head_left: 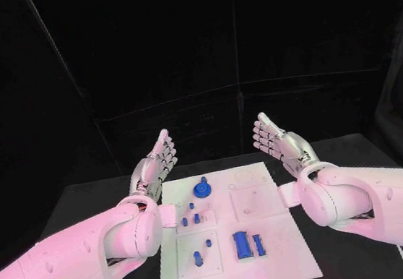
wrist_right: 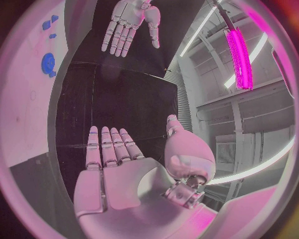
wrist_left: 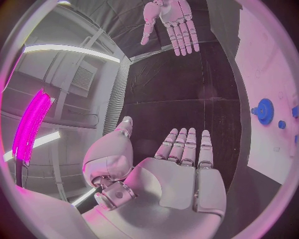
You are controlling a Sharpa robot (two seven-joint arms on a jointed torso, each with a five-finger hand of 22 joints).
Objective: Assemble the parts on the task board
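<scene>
The left hand [head_left: 155, 164] is raised beside the task board's far left corner, fingers [head_left: 164, 146] straight and released, holding nothing. On the black table [head_left: 85, 197], the white task board [head_left: 275, 258] lies between the arms with small blue parts scattered on it: a gear-like part [head_left: 202, 188] near the far edge, little pegs [head_left: 193, 219] at mid-board, a longer block [head_left: 242, 244] nearer the robot. The right hand [head_left: 278, 140] mirrors the left, also released and empty. Judging by the loose parts, assembly seems barely begun.

Blue parts [head_left: 243, 243] lie on the white task board [head_left: 287, 264], on a black table [head_left: 85, 197].
</scene>
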